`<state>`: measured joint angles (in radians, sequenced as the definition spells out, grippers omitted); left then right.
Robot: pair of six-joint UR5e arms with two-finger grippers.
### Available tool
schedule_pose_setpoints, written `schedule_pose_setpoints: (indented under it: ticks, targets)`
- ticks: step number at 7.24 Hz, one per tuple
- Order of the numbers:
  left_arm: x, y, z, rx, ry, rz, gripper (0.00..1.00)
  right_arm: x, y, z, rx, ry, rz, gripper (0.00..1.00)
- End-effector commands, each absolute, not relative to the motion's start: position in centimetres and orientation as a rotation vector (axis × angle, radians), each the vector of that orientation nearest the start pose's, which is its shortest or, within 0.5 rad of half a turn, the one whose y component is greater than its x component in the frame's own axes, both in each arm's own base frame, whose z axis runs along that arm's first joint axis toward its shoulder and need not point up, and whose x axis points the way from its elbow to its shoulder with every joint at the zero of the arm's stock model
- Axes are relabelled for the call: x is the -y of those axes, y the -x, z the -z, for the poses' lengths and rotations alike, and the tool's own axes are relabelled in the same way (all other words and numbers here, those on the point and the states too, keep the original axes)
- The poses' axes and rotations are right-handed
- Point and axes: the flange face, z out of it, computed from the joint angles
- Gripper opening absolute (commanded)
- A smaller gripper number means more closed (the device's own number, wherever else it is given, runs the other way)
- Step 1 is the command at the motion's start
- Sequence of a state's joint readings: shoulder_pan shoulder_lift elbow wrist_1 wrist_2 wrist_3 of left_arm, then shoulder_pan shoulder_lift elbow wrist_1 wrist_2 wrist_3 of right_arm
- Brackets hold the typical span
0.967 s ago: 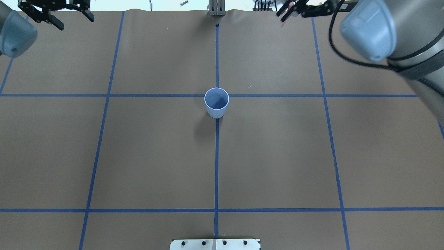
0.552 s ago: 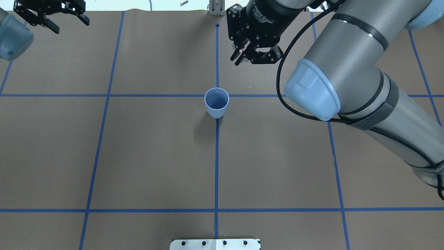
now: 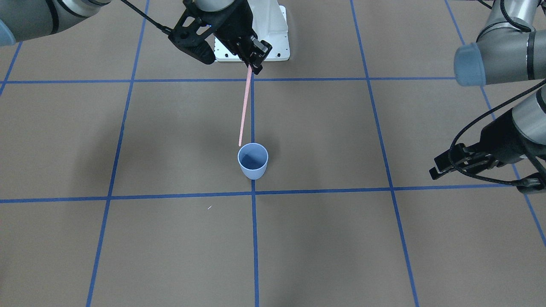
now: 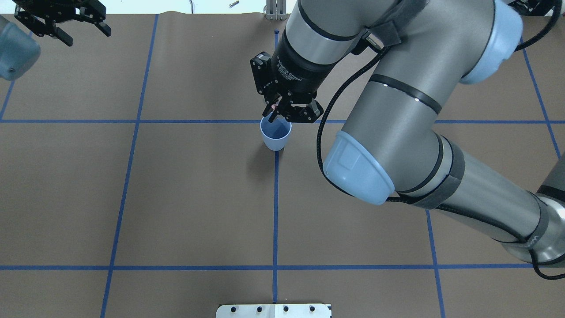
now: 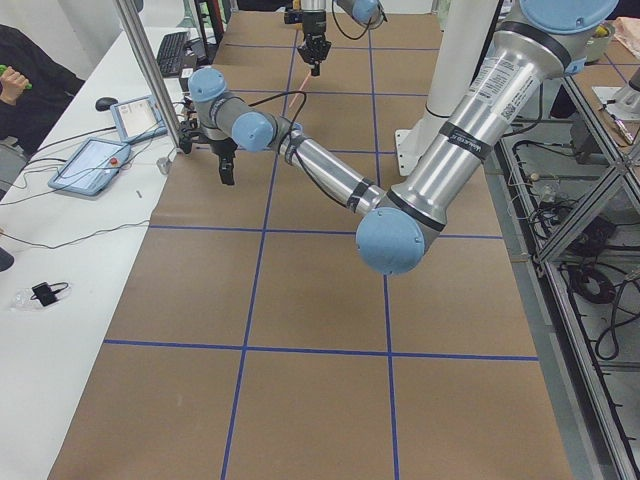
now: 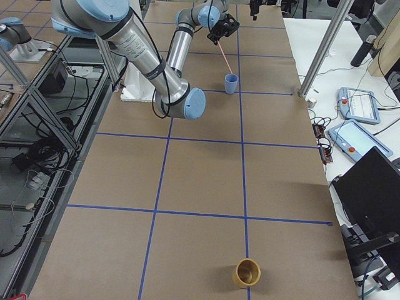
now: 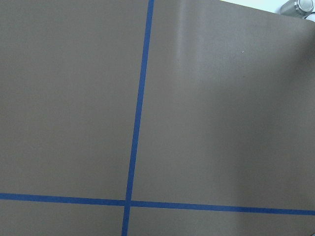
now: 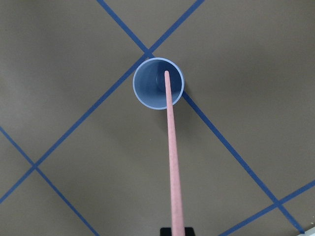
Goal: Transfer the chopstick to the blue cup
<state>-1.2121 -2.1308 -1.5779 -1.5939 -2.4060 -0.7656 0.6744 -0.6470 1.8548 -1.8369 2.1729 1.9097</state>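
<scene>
Right gripper (image 3: 255,67) clamps thin pale pink chopstick (image 3: 244,111), tip over small pale blue plastic cup (image 3: 253,162) mid-frame; left gripper (image 4: 84,33), upper left, fingers spread.

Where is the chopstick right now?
In the front-facing view the chopstick hangs mid-table from the right gripper, its lower tip at the mouth of the blue cup, which stands on the centre tape line.

A pale pink chopstick (image 3: 244,111), a pale blue cup (image 3: 253,163) darker inside, a brown table (image 3: 341,136) crossed by blue lines (image 3: 170,196)
</scene>
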Motion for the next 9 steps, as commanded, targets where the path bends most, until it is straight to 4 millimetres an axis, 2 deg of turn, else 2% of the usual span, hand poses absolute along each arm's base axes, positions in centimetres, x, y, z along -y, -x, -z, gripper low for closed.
schedule_pose_setpoints:
  ticks: [1, 6, 9]
  targets:
    - [65.6, -18.2, -31.5, -0.974, -0.043, 0.117, 0.98, 43.3, 45.4, -2.8, 0.995, 0.392, -0.613, 0.0]
    - [65.7, -18.3, -31.9, -0.969, -0.037, 0.121, 0.98, 45.1, 48.6, -4.6, 0.999, 0.39, -0.599, 0.0]
    - [65.7, -18.3, -31.9, -0.969, -0.038, 0.119, 0.98, 45.7, 49.7, -5.6, 0.976, 0.395, -0.602, 0.0]
